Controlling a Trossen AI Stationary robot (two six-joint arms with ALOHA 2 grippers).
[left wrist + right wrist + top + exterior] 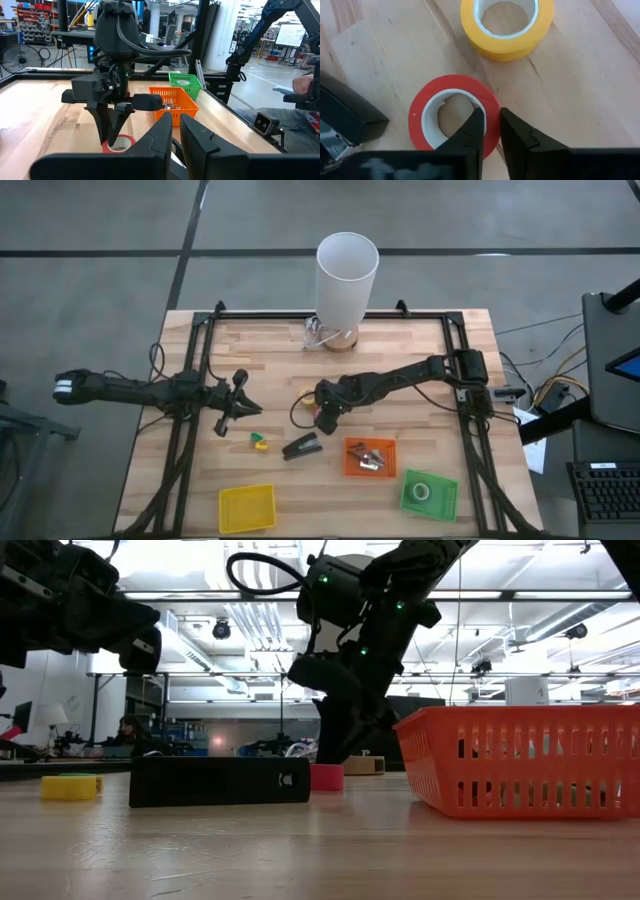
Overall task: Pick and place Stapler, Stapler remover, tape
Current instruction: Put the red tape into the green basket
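We had the right gripper [491, 131] down near the table's middle, its jaws pinching the wall of the red tape [454, 118], one finger inside the ring, with the yellow tape [506, 23] just beyond, the stapler [302, 448] beside, and the left gripper [240, 408], jaws nearly together, farther off.

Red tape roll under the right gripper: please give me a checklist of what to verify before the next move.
1. Right gripper pinches the wall of the red tape roll, one finger inside, one outside: ok.
2. Roll off the table: not ok, it lies flat on the wood.
3. Yellow tape roll apart from the red one: ok.
4. Stapler not touching the roll: ok, beside it.
5. Left gripper out of the way: ok, at the table's left.
6. Which basket to use: cannot tell.
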